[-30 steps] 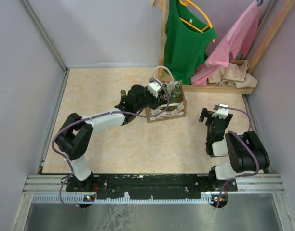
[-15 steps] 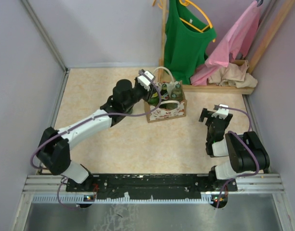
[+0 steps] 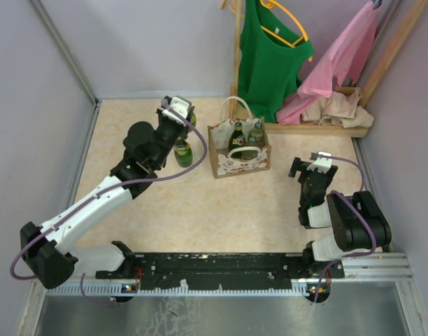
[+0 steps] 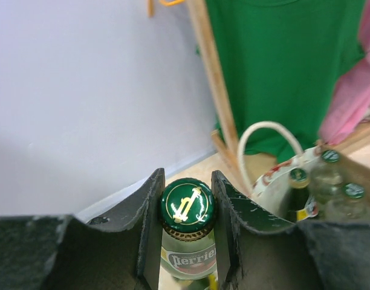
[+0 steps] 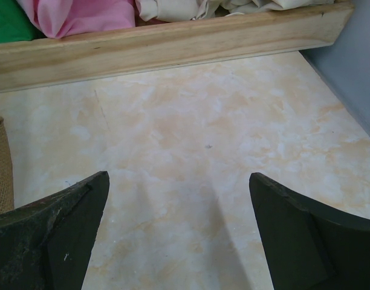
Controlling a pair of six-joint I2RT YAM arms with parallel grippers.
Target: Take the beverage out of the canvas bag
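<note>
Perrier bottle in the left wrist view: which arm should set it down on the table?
Left. The left hand is shut on the Perrier bottle at the neck, outside the canvas bag. The right hand sits open, apart from both.

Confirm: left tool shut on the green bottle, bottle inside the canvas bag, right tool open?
No: the green bottle is outside the canvas bag, left of it, per the top external view. Left tool shut on it, right tool open: correct.

- You've got a beige marbled table [image 3: 200, 210] filling mid-frame.
- Your canvas bag [image 3: 240, 161] stands upright on it, upper centre.
- A wooden rack base [image 3: 319, 129] lies at its upper right.
</note>
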